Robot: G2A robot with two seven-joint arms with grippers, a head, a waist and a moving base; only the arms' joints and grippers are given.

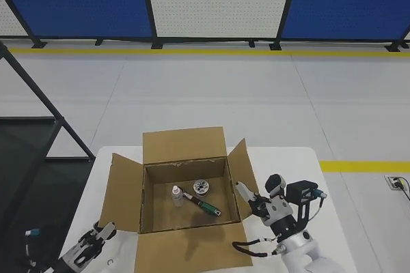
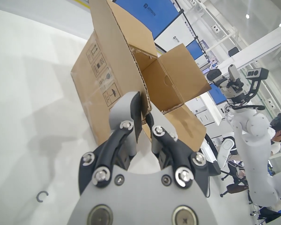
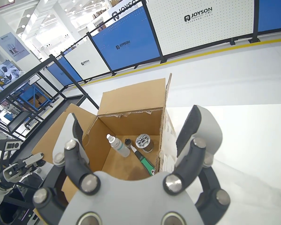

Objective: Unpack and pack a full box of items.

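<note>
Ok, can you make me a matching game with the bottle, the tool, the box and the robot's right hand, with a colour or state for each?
Things:
1. bottle
2. tool
3. box
4. right hand

Colour or state:
A. brown
B. open
C. green handle
D. white

Pairs: 1-D, 2-C, 3-A, 4-B.

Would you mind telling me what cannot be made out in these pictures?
Left wrist view: the floor of the box is hidden by its raised flap and wall.
Right wrist view: the near box floor is covered by the right gripper.
Top view: the round metal part is too small to identify; the arm behind the left gripper is cut off by the bottom edge.
</note>
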